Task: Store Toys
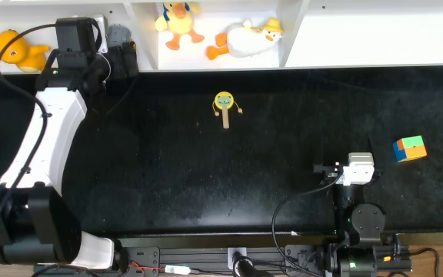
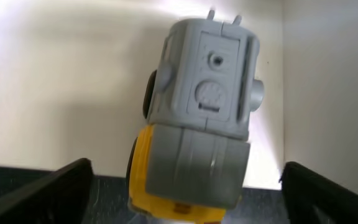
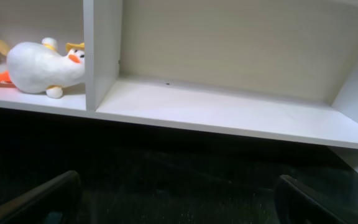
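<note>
A grey and yellow toy truck stands at the front edge of the shelf's left compartment, also seen as the grey toy from above. My left gripper is open, with a finger on each side of the toy and neither touching it. My right gripper is open and holds nothing, well above the black mat, facing the shelf's right compartment. A small yellow rattle drum and a coloured cube lie on the mat.
An orange-yellow duck sits in the left compartment. A yellow duck plush and a white goose plush fill the middle compartment. White dividers separate the compartments.
</note>
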`<action>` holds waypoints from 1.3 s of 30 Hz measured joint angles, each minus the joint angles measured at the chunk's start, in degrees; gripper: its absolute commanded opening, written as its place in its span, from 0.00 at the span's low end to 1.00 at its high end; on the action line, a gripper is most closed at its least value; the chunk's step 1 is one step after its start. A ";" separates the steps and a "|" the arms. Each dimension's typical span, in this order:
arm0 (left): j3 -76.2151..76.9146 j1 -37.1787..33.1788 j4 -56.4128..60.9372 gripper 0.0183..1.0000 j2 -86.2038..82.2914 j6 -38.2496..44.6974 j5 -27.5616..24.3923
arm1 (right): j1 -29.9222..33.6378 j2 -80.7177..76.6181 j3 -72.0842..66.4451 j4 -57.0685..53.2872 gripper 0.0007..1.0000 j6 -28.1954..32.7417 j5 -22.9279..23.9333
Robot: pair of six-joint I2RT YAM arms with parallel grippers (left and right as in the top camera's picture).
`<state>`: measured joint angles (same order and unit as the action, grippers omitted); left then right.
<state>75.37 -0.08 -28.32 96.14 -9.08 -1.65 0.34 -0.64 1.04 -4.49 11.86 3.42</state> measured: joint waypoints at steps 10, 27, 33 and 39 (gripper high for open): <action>-18.25 0.00 -2.14 1.00 -21.86 0.33 4.13 | 0.00 0.00 0.00 0.04 0.99 -0.02 0.02; -67.73 2.84 38.34 1.00 -79.84 6.75 5.81 | 0.00 0.00 0.00 0.00 1.00 0.00 0.00; -74.90 2.89 27.54 1.00 -90.58 8.26 5.18 | 0.00 0.00 0.00 0.00 0.99 -0.02 0.02; -74.88 2.89 23.69 1.00 -95.27 9.33 2.10 | 0.00 0.02 0.00 -0.02 1.00 0.00 0.00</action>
<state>0.49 2.81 -4.62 0.86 0.25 0.45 0.34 -0.62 1.04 -4.51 11.86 3.42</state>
